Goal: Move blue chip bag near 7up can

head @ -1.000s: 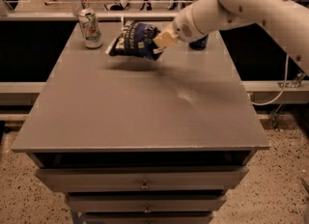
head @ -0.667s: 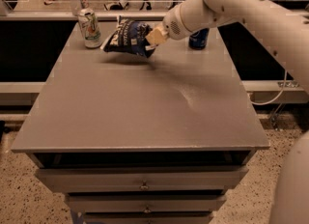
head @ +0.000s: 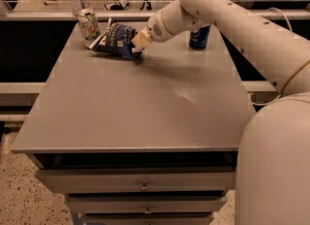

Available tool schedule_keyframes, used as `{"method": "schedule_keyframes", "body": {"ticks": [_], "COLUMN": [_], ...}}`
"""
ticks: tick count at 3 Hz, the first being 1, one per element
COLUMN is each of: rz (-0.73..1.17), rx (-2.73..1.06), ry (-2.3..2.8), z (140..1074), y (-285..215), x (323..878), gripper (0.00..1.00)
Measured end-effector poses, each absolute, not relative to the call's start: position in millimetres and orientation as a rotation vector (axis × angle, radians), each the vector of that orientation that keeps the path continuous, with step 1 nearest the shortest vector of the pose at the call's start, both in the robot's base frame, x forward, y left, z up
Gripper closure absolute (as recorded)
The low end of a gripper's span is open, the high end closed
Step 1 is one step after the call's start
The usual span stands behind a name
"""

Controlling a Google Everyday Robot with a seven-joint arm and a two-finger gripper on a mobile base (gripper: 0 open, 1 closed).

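The blue chip bag [head: 115,39] is a dark navy crinkly bag with white lettering, tilted at the table's far left. Its left end sits right beside the 7up can [head: 88,24], a pale silver-white can with green markings standing upright at the far left corner. My gripper [head: 139,40] is at the bag's right end and opening to let go of it, with the white arm reaching in from the right.
A dark blue Pepsi can [head: 199,37] stands at the far right of the grey table [head: 145,103], partly behind my arm. Drawers run below the table's front edge. Chair legs and a person's feet show on the floor behind.
My gripper has carried the chip bag leftward across the far side of the table, from near the middle to right beside the 7up can.
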State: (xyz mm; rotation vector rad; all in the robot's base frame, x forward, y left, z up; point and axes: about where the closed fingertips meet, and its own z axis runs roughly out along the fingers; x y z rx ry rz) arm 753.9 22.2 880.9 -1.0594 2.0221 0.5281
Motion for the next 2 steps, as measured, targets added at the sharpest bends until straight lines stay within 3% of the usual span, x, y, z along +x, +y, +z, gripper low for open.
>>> {"method": "schedule_keyframes", "body": {"ticks": [1,2], "rz": [0.561,0.589], "rx": [-1.066,-1.086], "ry": [2.032,2.027], "z": [871.7,866.5], "y": [37.7,48.9], "x": [760.4,764.1], "gripper": [0.43,0.2]}}
